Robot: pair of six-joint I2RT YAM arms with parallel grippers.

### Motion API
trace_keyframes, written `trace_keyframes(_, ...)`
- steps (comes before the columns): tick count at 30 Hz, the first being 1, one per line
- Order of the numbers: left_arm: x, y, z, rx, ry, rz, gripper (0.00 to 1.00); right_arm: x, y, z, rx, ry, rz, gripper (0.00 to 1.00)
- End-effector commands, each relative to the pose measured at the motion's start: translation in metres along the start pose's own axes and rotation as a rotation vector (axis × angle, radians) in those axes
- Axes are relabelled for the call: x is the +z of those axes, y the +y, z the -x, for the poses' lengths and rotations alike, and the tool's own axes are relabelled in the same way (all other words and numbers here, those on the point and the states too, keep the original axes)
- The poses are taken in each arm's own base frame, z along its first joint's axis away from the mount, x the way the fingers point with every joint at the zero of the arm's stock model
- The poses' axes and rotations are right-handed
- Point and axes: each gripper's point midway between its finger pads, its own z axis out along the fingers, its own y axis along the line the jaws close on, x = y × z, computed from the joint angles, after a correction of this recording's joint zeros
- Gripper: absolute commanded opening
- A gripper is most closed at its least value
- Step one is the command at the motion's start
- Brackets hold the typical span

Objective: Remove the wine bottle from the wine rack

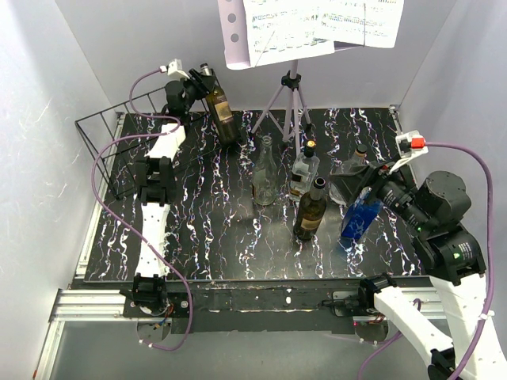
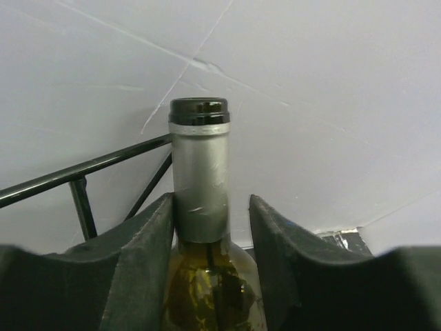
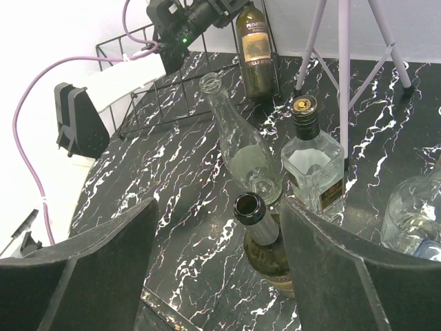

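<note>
White walls, black marbled counter point(image 1: 214, 245). Wine bottle point(image 1: 222, 117) stands upper left of the top view, at the right end of the wine rack point(image 1: 119, 108). Left claw point(image 2: 210, 214) straddles its foil neck, spread: one finger point(image 2: 148, 238) touching, gap at the other. Right claw point(image 3: 219, 214) wide apart, lower right, gripping nothing.
</note>
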Motion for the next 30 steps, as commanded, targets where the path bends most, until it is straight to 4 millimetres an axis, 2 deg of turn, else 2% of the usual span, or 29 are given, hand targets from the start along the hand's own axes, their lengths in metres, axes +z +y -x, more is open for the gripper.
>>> trace_keyframes(1,0.004,-0.006,0.003,0.045,-0.033,-0.010,0.38,-0.003,0.009,0.021,-0.030,-0.046,0.021,0.79)
trace_keyframes(5,0.002,-0.013,0.004,0.068,-0.037,-0.028,0.00,0.001,0.008,0.020,-0.027,-0.037,0.023,0.79)
trace_keyframes(8,-0.004,-0.024,0.015,0.079,-0.055,-0.045,0.00,0.003,0.008,0.020,-0.023,-0.038,0.025,0.79)
trace_keyframes(10,-0.009,-0.039,0.028,0.102,-0.080,-0.077,0.00,0.002,0.008,0.021,-0.028,-0.044,0.025,0.79)
trace_keyframes(12,-0.015,-0.062,0.049,0.129,-0.114,-0.126,0.00,0.003,0.008,0.022,-0.029,-0.050,0.027,0.79)
trace_keyframes(17,-0.033,-0.107,0.084,0.210,-0.192,-0.210,0.00,0.001,0.010,0.022,-0.030,-0.062,0.039,0.79)
trace_keyframes(22,-0.053,-0.139,0.100,0.297,-0.244,-0.263,0.00,-0.007,0.014,0.025,-0.030,-0.092,0.043,0.79)
trace_keyframes(30,-0.089,-0.169,0.108,0.367,-0.275,-0.307,0.00,-0.019,0.020,0.028,-0.021,-0.120,0.062,0.79)
